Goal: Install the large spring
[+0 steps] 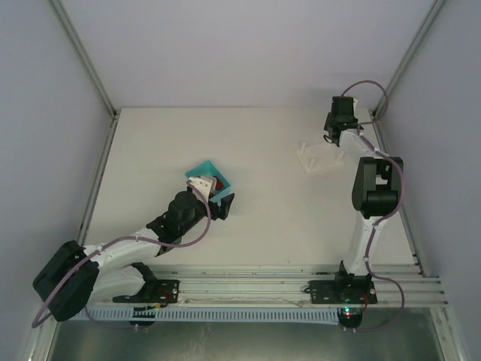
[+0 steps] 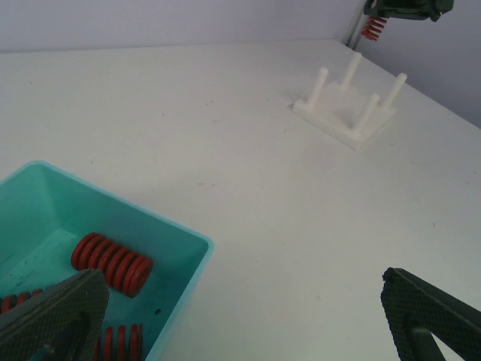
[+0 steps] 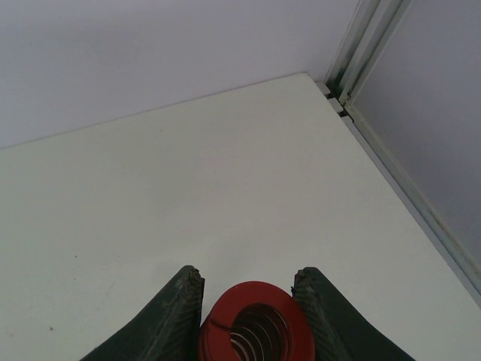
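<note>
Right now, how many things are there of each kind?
Red springs: 4 (three in the box, one of them partly hidden; one in the right pincer)
Turquoise box: 1
White stand with four pegs: 1
Total: 6

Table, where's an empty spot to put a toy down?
Free: the wide middle between the teal bin and the white peg stand, and the far strip by the back wall. Crowded: around the bin, where the left hand hovers.

left hand (image 2: 240,320) wide, right hand (image 3: 249,284) closed
</note>
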